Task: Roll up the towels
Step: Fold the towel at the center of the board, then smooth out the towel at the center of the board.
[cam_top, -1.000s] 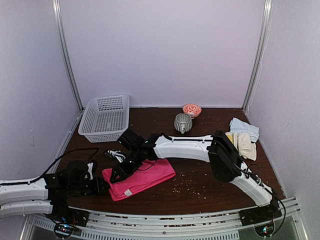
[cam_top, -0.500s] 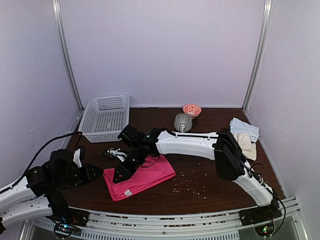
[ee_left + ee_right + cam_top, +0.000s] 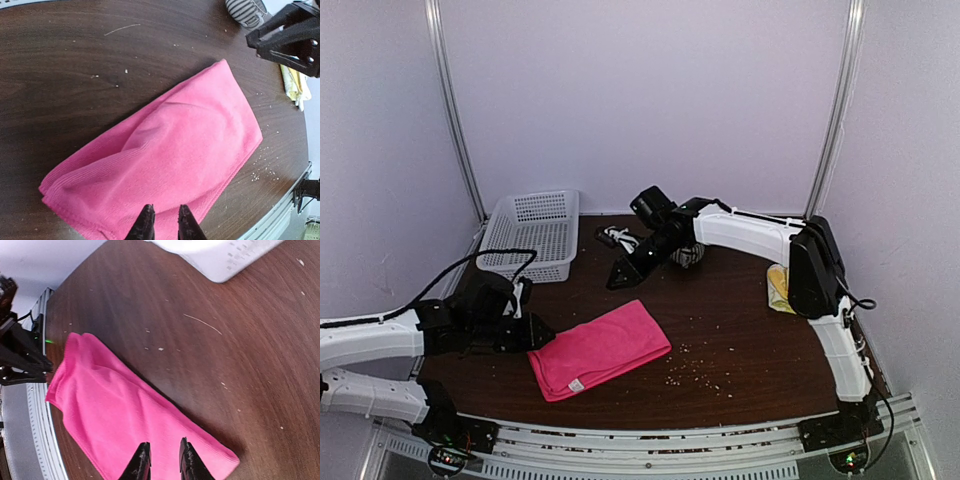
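Pink towel (image 3: 600, 350) just ahead of left jaws

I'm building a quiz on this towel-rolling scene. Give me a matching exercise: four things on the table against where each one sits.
Things:
1. pink towel
2. white basket
3. yellow towel
4. striped cup

Places:
A. far left corner
B. right side, partly hidden
C. far middle
D. near middle, lying flat

Pairs: 1-D, 2-A, 3-B, 4-C.
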